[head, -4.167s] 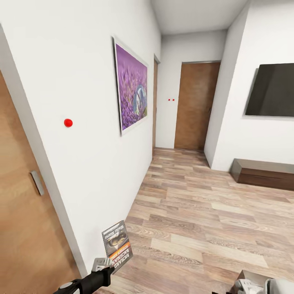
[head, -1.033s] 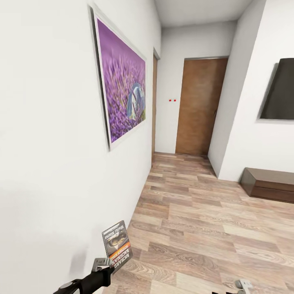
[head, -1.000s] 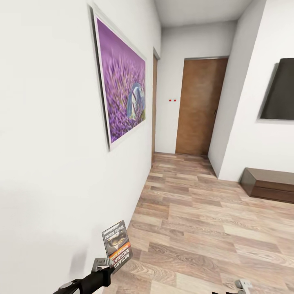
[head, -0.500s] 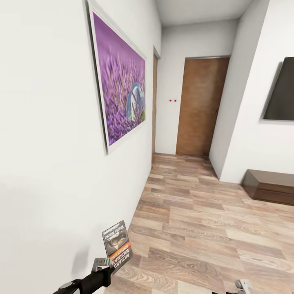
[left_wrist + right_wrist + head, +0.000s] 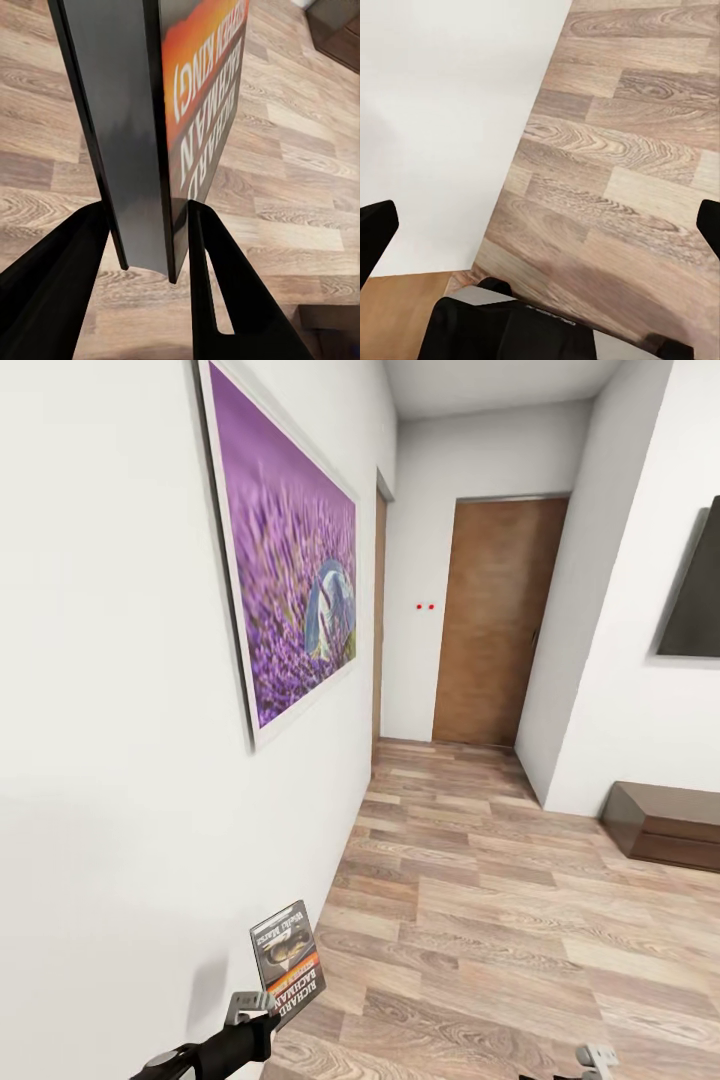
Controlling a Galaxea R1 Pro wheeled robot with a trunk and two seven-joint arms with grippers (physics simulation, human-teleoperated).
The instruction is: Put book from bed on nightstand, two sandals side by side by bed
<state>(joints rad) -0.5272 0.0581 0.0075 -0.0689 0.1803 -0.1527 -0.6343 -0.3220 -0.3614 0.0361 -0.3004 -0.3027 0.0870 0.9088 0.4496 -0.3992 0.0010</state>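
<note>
Head view: in a white-walled hallway beside a purple painting, the left gripper clamps the book upright over plank floor; the right gripper hangs spread wide, holding nothing.

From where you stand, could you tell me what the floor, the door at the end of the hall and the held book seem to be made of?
The floor looks like matte wood-plank laminate: staggered boards with printed grain. The door seems a smooth brown wood veneer, with faint vertical grain. The book, clamped by the left gripper, looks like a thick hardcover with a slightly glossy printed cover.
</note>
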